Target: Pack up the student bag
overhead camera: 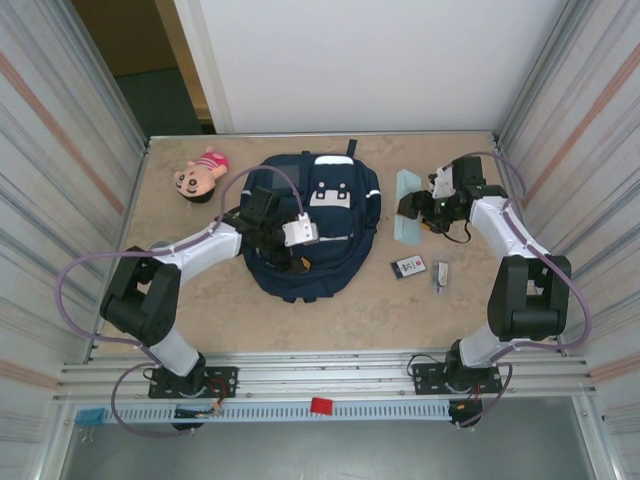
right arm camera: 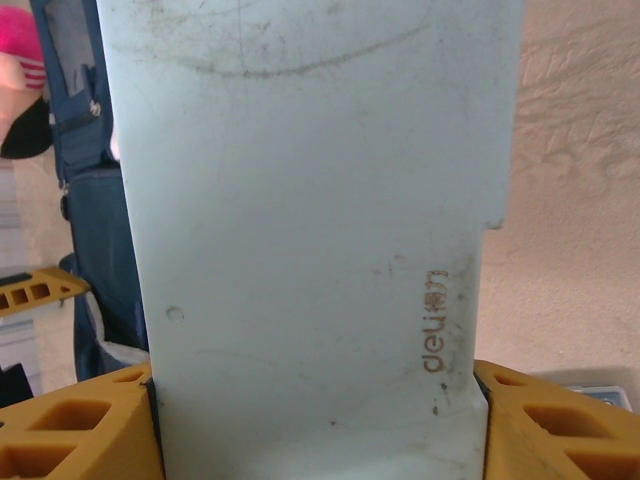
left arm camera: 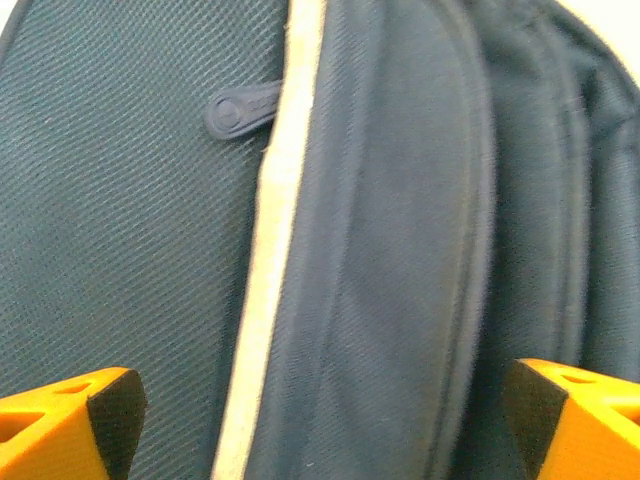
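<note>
Navy student bag (overhead camera: 310,225) lies flat at centre of the bench (overhead camera: 350,315), front pockets up. L hand (left arm camera: 320,405) hovers over its fabric beside a white trim stripe (left arm camera: 262,300), fingers spread wide, nothing held. R hand (right arm camera: 320,420) grips a pale-blue case (right arm camera: 310,200) on both sides, approx. just right of the bag. A plush doll in pink stripes sits far left.

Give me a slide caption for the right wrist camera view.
Right hand gripping a pale blue box by its sides, backpack and table behind.
</note>
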Tool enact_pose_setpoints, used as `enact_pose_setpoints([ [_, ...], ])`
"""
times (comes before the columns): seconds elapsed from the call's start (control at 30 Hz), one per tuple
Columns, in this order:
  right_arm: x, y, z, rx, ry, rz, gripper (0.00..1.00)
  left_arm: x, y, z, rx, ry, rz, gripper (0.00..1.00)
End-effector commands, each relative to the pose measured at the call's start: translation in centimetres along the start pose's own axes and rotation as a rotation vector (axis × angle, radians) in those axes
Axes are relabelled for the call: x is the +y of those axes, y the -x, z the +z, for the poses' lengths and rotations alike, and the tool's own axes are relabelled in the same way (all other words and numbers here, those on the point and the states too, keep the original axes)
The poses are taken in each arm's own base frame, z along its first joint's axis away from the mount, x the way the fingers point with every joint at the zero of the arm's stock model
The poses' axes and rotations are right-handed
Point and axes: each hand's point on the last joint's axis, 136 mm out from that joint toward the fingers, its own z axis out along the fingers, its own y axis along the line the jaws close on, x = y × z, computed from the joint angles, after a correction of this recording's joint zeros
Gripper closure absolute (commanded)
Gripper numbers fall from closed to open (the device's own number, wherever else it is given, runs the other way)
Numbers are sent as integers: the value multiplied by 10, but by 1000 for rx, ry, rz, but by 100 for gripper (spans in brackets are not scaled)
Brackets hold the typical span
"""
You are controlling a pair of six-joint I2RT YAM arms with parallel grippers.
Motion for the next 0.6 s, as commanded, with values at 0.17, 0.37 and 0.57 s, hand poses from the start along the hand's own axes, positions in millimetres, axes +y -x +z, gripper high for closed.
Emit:
enact_pose_setpoints([
  [0.17, 17, -8, -18, -41, 44, -15, 52, 35, -1, 13, 15, 154, -2, 34],
  [0.37, 21, -15, -24, -46, 73, 2, 53, 26, 16, -9, -29, 121, -74, 84],
  [0.57, 26, -19, -35, -38, 150, 62, 53, 2, 49, -42, -47, 113, -193, 100],
])
